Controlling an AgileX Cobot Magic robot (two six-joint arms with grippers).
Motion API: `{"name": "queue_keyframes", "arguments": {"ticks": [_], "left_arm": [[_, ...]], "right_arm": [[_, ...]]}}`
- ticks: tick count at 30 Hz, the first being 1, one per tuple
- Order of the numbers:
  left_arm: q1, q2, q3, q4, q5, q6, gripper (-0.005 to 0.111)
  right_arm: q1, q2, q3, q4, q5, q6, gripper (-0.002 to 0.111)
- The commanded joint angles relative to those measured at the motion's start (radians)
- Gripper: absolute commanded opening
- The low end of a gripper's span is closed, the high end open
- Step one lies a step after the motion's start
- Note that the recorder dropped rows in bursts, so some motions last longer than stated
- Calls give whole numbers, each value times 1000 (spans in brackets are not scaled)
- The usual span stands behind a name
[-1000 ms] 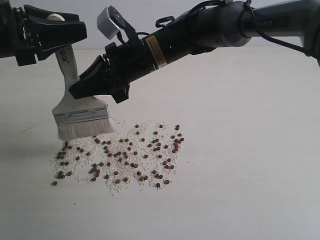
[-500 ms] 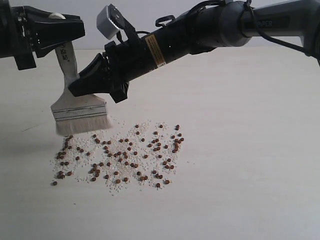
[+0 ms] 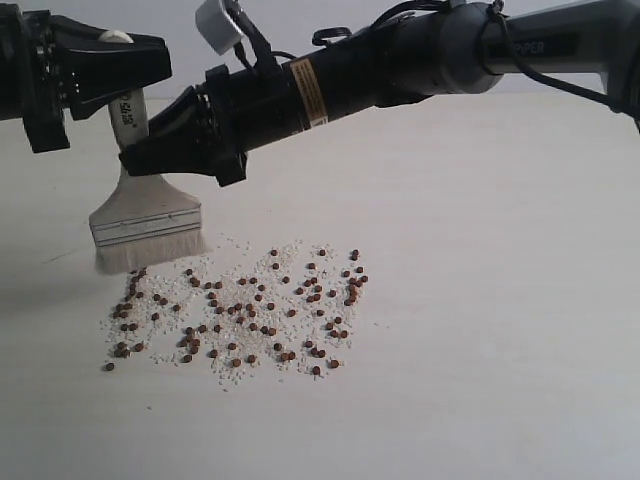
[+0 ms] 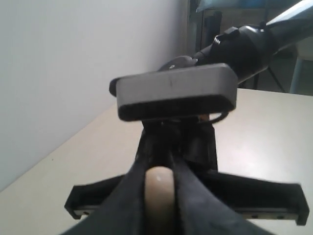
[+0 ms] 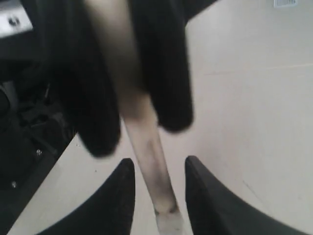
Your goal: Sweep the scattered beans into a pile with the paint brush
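Paint brush (image 3: 147, 212) handle clamped by left claw (image 4: 159, 188); right claw (image 5: 158, 169) shown open astride it in right wrist view.

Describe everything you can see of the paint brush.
The brush is flat and wide, with a pale wooden handle bearing dark print, a silver ferrule and white bristles. It stands nearly upright, bristles down at the left edge of the beans. The left hand clamps the handle's top. The right hand straddles it lower down, fingers open.

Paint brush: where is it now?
Exterior view, left side: the paint brush hangs from the left gripper, bristles at the left edge of the beans.
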Motion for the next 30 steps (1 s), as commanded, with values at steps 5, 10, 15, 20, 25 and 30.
{"name": "queue_keyframes", "arguments": {"ticks": [5,10,15,20,25,30], "left_arm": [[1,1,-7,-12,2,18,0],[1,1,-7,-43,2,20,0],[1,5,-7,-78,2,46,0],[1,32,-7,-93,2,70,0],[1,53,-7,-132,2,92,0],[1,55,-7,-143,2,100,0]], "right_arm": [[1,-11,-4,104,-14,-43,40],[1,13,-4,125,-14,-40,40],[1,41,-4,207,-14,-42,40],[1,41,-4,276,-14,-40,40],[1,41,-4,286,-14,-40,39],[1,41,-4,286,-14,-40,25]]}}
